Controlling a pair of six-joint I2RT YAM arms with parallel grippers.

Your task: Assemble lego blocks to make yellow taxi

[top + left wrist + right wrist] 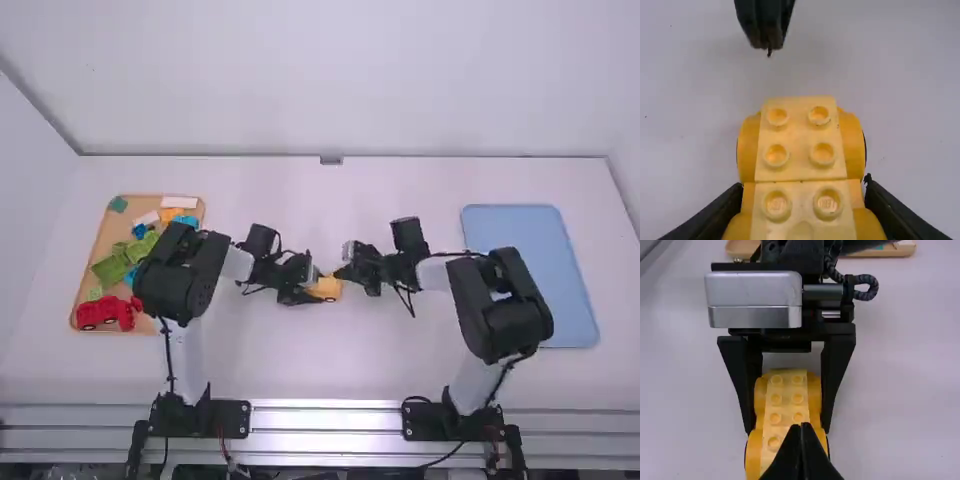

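Yellow studded plastic car base (786,413) on the white counter (905,395).
Right gripper (801,427), black fingers pressed together, near one end; left gripper (788,432) clamping both sides. Probably light, stiff; best held low by its flanks.

We can't see all of the yellow car base (329,288) in the high view, because the left gripper (312,285) hides some of it. The left arm (175,275) covers the right side of the wooden tray (88,262). We find the green blocks (108,270) too small to count their bumps. In the right wrist view, the right gripper (341,273) hides some bumps on the yellow car base, and the edge cuts off the tray.
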